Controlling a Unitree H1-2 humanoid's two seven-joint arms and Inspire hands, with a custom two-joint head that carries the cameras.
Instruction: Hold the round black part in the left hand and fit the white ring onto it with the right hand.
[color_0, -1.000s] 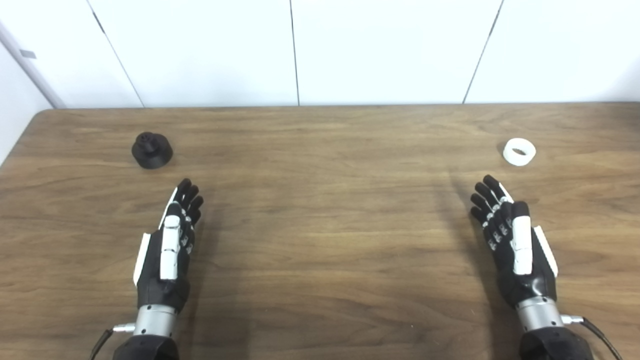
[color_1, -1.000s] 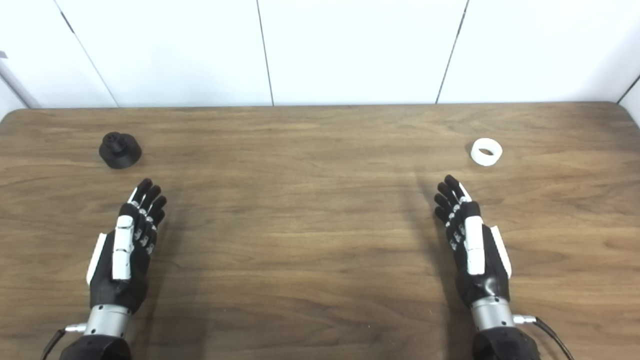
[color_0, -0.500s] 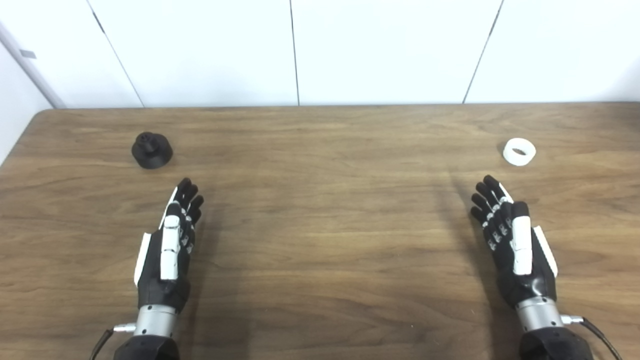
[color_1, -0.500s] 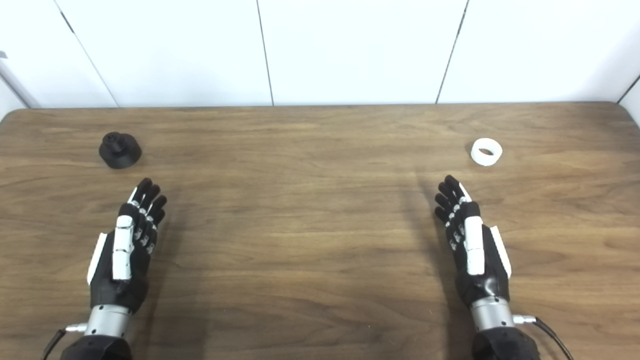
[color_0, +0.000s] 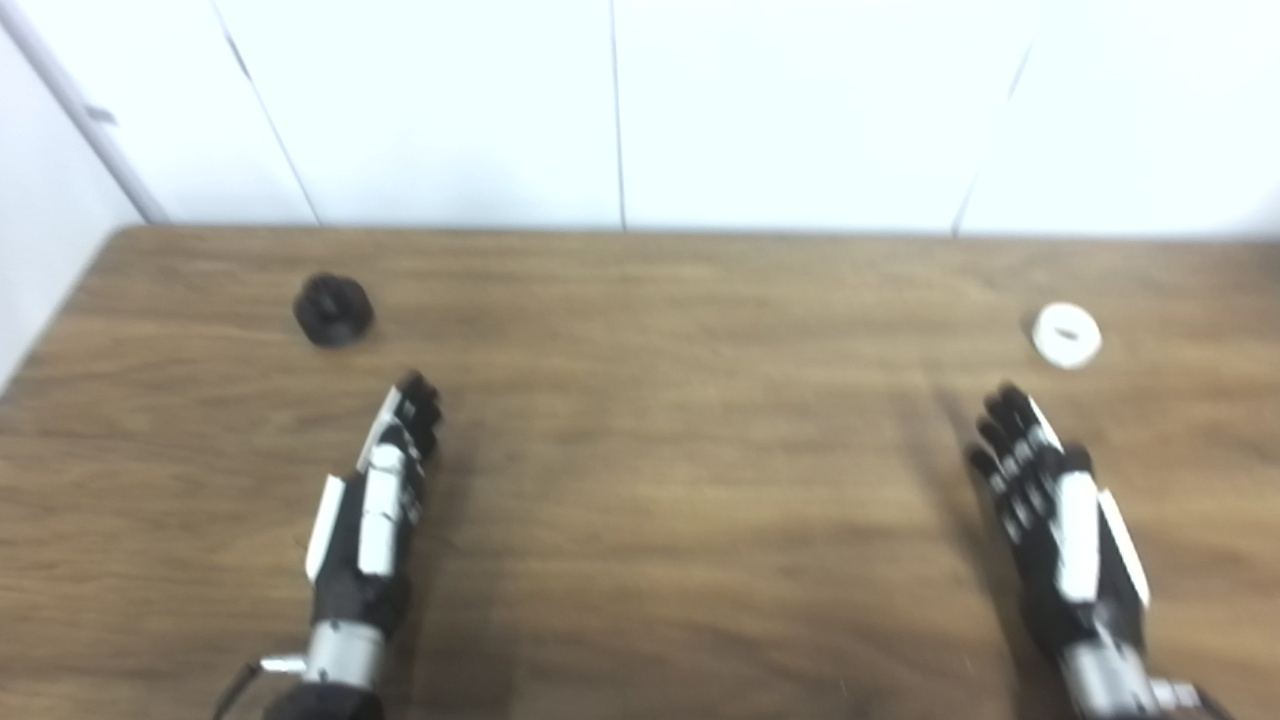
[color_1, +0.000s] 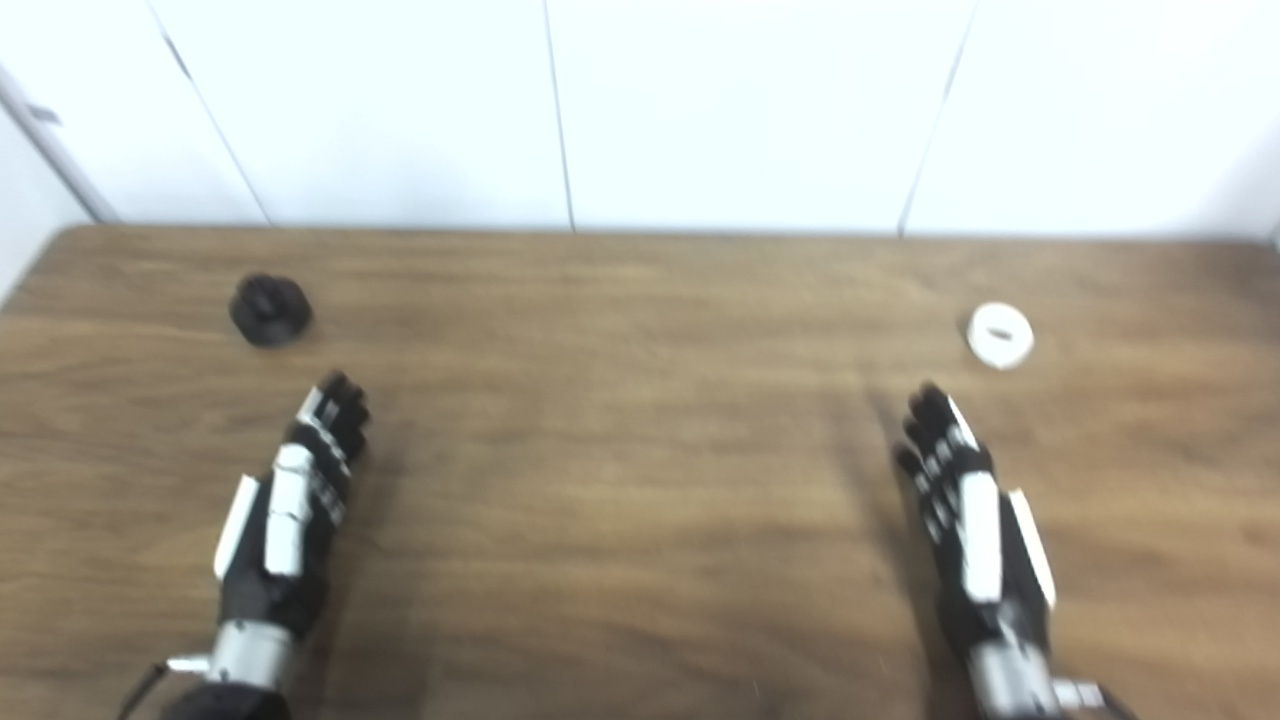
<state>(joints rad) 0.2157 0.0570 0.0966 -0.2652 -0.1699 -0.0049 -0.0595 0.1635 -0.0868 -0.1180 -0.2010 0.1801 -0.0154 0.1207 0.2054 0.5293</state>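
Both hands are empty: your left hand (color_0: 372, 510) lies low over the desk (color_0: 660, 430) with fingers extended and loosely together, holding nothing, and your right hand (color_0: 1062, 515) mirrors it on the far side, likewise stretched out and unloaded. Frames are motion-blurred, so fine finger spacing is not readable; whether the palms touch the wood or hover just above it cannot be told. Desk: brown wood grain, white panelled wall behind. Round black part (color_0: 333, 310) sits on the desk beyond and slightly outboard of the left fingertips, near but apart from them. White ring (color_0: 1067, 335) lies flat, hole up, beyond the right fingertips, also near but not touched. The two pieces are well apart, at opposite sides. Step in hand, as judged: the very start, reach not yet made, nothing grasped, fit not begun. Next move, as judged: you advance the left hand forward and a little outward, open the fingers around the black part's rim, and close on its sides so its top stays exposed. The right hand then needs a pinch on the ring's outer wall, keeping the hole clear. Risk: the ring is small and low, and may skid.
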